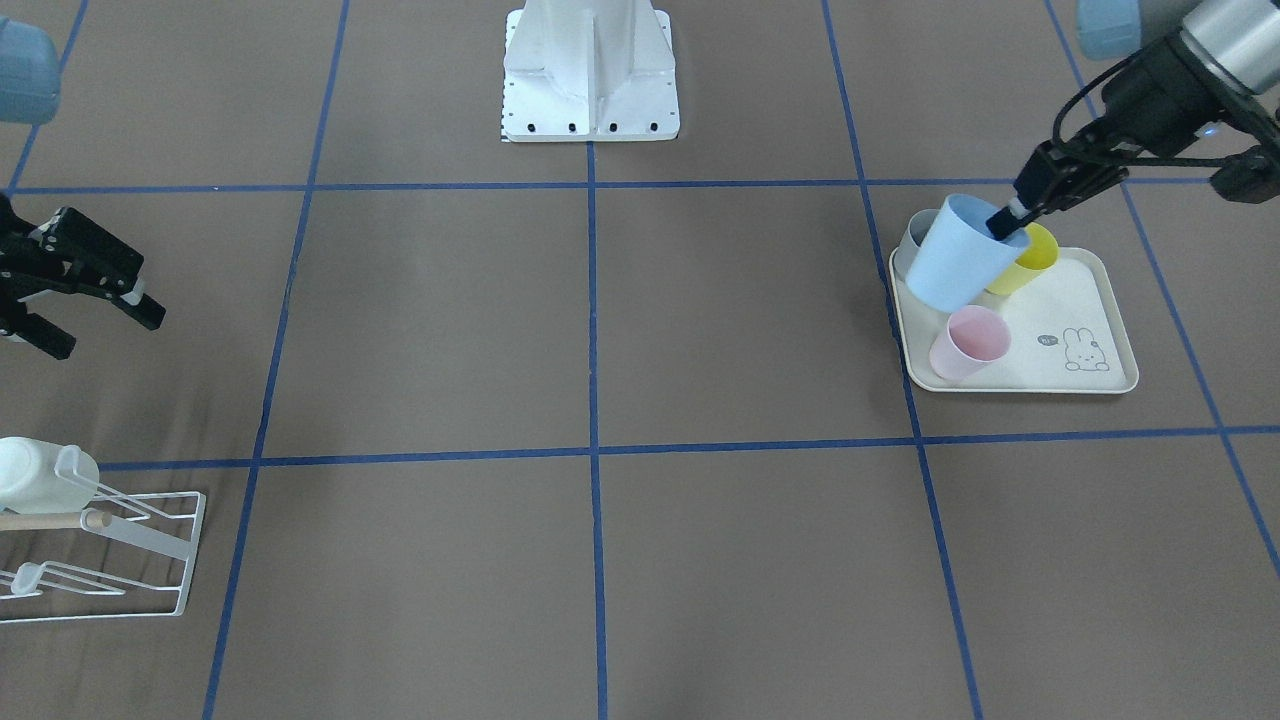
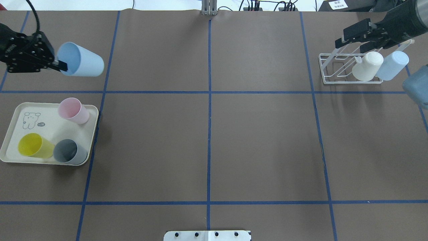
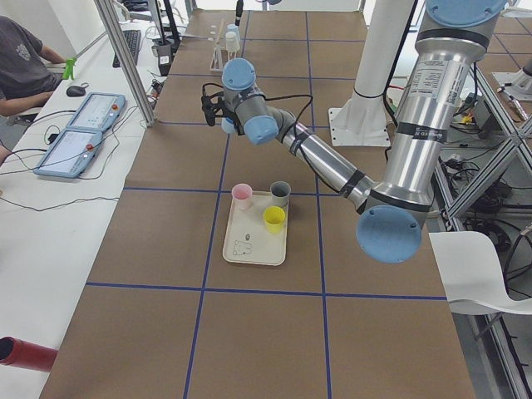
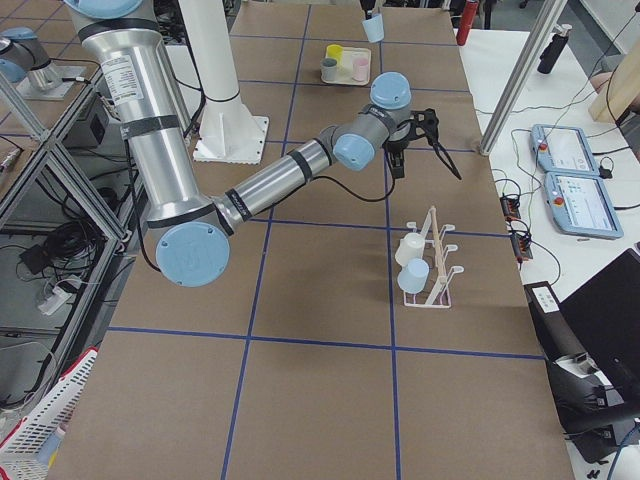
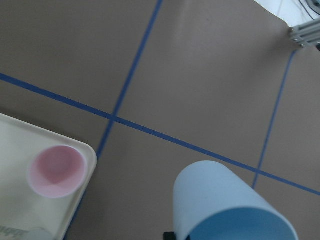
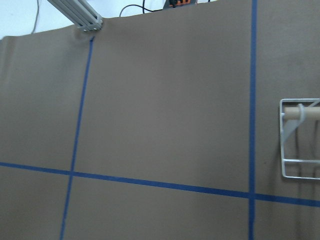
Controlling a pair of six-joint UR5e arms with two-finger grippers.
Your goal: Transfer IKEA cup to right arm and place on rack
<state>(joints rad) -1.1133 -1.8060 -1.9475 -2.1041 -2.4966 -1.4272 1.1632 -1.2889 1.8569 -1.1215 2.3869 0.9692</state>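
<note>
My left gripper (image 2: pixel 63 66) is shut on the rim of a light blue cup (image 2: pixel 82 60) and holds it tilted in the air, beyond the tray. In the front view the gripper (image 1: pixel 1010 220) pinches the cup (image 1: pixel 955 258) above the tray's back corner. The cup's rim fills the bottom of the left wrist view (image 5: pixel 225 205). My right gripper (image 2: pixel 350 47) is open and empty, in the air off to the side of the white wire rack (image 2: pixel 334 75). The rack also shows in the front view (image 1: pixel 150 545) and the right wrist view (image 6: pixel 300 142).
A white cup (image 2: pixel 367 66) and a blue cup (image 2: pixel 396 65) hang on the rack. The cream rabbit-print tray (image 2: pixel 13 134) holds a pink cup (image 2: pixel 72 109), a yellow cup (image 2: pixel 33 145) and a grey cup (image 2: pixel 68 151). Blue tape lines cross the brown table.
</note>
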